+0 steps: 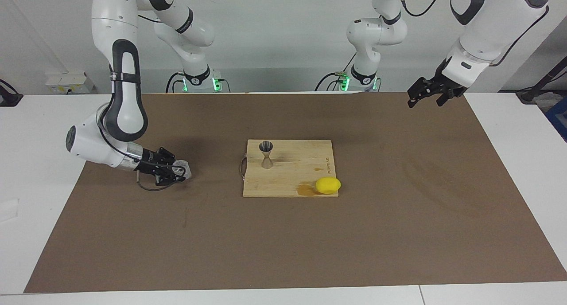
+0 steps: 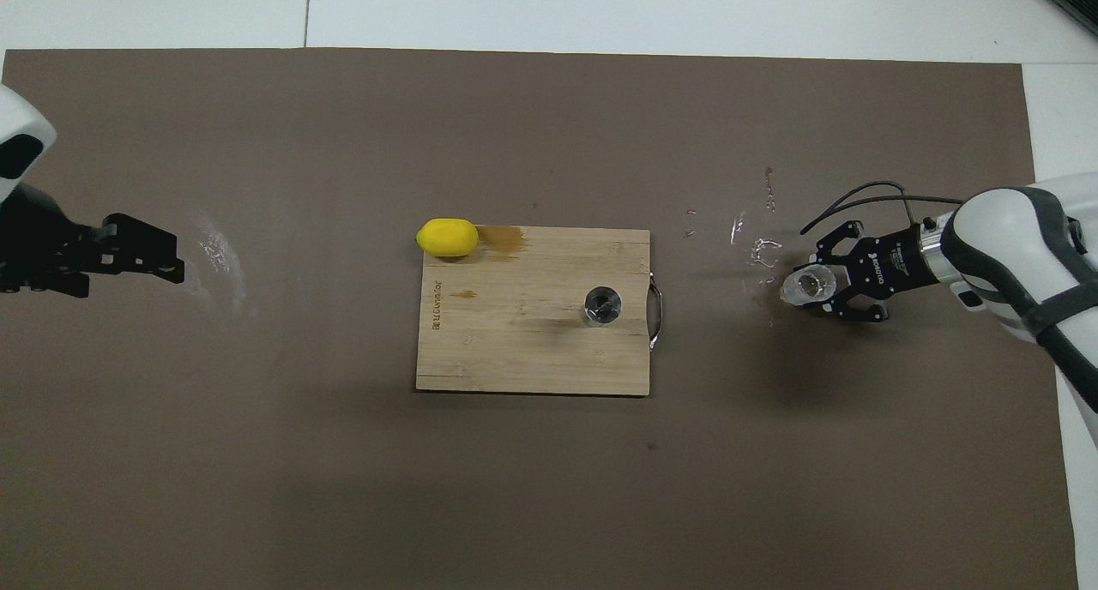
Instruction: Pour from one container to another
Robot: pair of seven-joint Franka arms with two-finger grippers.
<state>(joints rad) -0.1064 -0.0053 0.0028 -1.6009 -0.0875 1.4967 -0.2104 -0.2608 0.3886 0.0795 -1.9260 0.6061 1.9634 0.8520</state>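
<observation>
The small clear ribbed glass cup (image 1: 183,168) stands on the brown mat toward the right arm's end of the table; it also shows in the overhead view (image 2: 810,285). My right gripper (image 1: 176,170) (image 2: 815,286) is low at the mat, its fingers closed around the cup from the side. The silver hourglass-shaped jigger (image 1: 266,154) (image 2: 602,304) stands upright on the wooden cutting board (image 1: 301,163) (image 2: 515,350) at mid-table, near the board's handle end. My left gripper (image 1: 426,99) (image 2: 146,260) is moving, open and empty, raised over the mat at the left arm's end.
A yellow lemon (image 1: 328,185) (image 2: 447,237) lies at the board's corner farthest from the robots, beside a wet stain (image 1: 305,189). Spilled droplets (image 2: 755,251) glisten on the mat next to the cup. The brown mat (image 1: 283,243) covers most of the white table.
</observation>
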